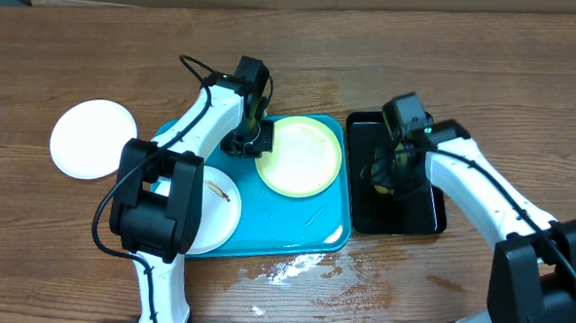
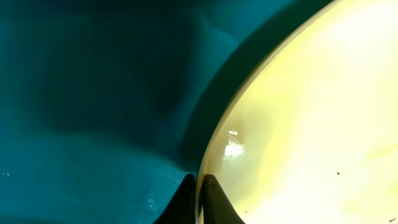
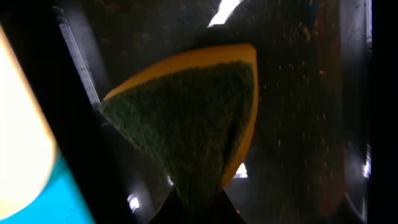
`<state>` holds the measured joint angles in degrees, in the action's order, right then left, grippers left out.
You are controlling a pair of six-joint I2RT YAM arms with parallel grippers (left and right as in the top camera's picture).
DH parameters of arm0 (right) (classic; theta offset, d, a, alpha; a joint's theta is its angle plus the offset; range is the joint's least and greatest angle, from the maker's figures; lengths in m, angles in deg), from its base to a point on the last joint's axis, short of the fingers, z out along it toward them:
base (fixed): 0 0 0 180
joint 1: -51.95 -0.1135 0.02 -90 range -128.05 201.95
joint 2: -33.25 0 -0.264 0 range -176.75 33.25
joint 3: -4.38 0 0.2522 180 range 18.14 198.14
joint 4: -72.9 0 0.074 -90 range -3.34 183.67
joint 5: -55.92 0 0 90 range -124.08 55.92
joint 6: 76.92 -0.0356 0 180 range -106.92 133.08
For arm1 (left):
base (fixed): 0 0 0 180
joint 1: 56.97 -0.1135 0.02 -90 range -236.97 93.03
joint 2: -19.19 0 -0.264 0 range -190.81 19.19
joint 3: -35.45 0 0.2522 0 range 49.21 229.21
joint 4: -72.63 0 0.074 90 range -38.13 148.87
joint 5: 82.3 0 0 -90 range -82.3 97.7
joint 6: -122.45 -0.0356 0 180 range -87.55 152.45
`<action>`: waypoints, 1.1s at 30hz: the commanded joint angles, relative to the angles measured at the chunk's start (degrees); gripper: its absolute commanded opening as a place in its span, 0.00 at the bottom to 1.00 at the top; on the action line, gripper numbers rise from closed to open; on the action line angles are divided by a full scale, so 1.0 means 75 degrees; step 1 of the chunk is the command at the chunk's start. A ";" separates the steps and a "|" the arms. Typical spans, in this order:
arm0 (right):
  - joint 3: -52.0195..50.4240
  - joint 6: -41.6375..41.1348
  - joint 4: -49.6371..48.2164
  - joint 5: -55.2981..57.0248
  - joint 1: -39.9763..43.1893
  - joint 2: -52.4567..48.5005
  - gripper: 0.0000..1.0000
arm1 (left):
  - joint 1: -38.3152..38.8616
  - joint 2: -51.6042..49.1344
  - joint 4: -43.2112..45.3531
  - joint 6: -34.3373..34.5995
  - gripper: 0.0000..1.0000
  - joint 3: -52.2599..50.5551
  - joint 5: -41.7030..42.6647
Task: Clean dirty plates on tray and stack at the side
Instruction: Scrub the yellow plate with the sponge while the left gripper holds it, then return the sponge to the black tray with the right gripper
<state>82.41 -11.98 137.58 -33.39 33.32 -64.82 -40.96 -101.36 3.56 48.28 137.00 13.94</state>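
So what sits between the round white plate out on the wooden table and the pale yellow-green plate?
Overhead view: the robot's left arm, its left gripper pinching the rim of the pale yellow-green plate, over the turquoise plastic tray.

No readable text, labels, brands or numbers anywhere: none on the large turquoise-blue rectangular plastic tray (image 1: 297,226), round pale yellow-green plate (image 1: 300,158), glossy black tray (image 1: 414,216), or yellow sponge with green scouring face (image 3: 186,124).

Glossy plastic tray (image 1: 305,226), smooth shiny yellow-green plate (image 1: 300,157) — rough green-faced sponge (image 3: 186,124), perhaps foam-backed — matt wood-grain table (image 1: 487,63)
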 commanded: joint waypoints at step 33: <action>-0.0609 0.0341 -0.1195 0.0425 0.0108 -0.0029 0.49 | 0.0294 -0.0041 0.0178 -0.0335 0.35 -0.0242 0.0318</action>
<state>77.01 -9.31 127.99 -26.90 33.93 -65.19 -39.03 -101.36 5.12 46.77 135.69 16.28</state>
